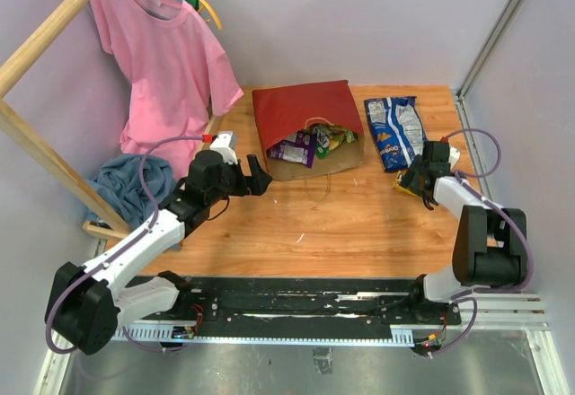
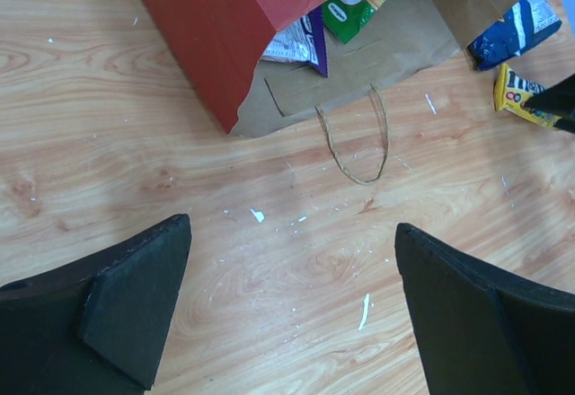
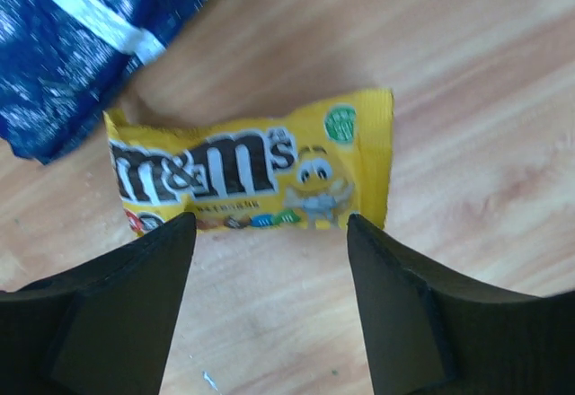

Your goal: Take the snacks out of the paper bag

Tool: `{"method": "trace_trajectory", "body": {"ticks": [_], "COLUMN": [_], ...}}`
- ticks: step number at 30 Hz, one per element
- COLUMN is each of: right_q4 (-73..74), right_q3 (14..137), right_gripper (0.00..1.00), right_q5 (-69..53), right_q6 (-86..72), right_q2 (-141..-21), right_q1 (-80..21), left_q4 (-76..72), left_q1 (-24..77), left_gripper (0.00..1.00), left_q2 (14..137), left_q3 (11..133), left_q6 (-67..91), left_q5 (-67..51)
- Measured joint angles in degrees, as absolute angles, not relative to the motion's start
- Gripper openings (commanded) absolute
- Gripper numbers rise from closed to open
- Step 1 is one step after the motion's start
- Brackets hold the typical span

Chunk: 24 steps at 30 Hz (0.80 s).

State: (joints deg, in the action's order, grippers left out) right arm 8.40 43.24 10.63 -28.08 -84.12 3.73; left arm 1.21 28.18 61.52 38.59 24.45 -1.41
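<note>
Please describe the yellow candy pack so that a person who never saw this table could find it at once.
Look at the right side of the wooden table, beside the large blue-white snack bag. At that bag's near end lies the yellow candy pack, flat between the open right gripper fingers. It is the only yellow packet outside the paper bag.

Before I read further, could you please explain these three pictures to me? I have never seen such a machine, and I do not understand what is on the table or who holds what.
These are two robot arms bolted at the table's near edge. One picture looks down from above; the other two come from cameras on each wrist, so the black shapes at the bottom are the fingers. A red paper bag lies on its side on the wooden table, with snack packets at its mouth. A blue-white snack bag and a yellow candy pack lie outside. The left gripper and the right gripper are both open and hold nothing. A pink shirt hangs at left, above a blue cloth heap.
</note>
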Motion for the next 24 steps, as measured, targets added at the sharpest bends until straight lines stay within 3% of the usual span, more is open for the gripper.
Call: {"method": "trace_trajectory", "body": {"ticks": [18, 24], "right_q4": [13.54, 14.96], "right_q3": [69.08, 71.05], "right_gripper": [0.68, 0.76], "right_q5": [2.17, -0.30], "right_q6": [-17.89, -18.00], "right_q2": [-107.96, -108.42], "right_q1": [3.73, 3.62], "left_q4": [3.31, 4.01], "left_q1": [28.18, 28.18], "left_gripper": [1.00, 1.00], "left_q2": [62.39, 62.39], "left_q3": [39.53, 40.01], "left_q6": [23.24, 23.07], "left_q5": [-0.05, 0.40]}}
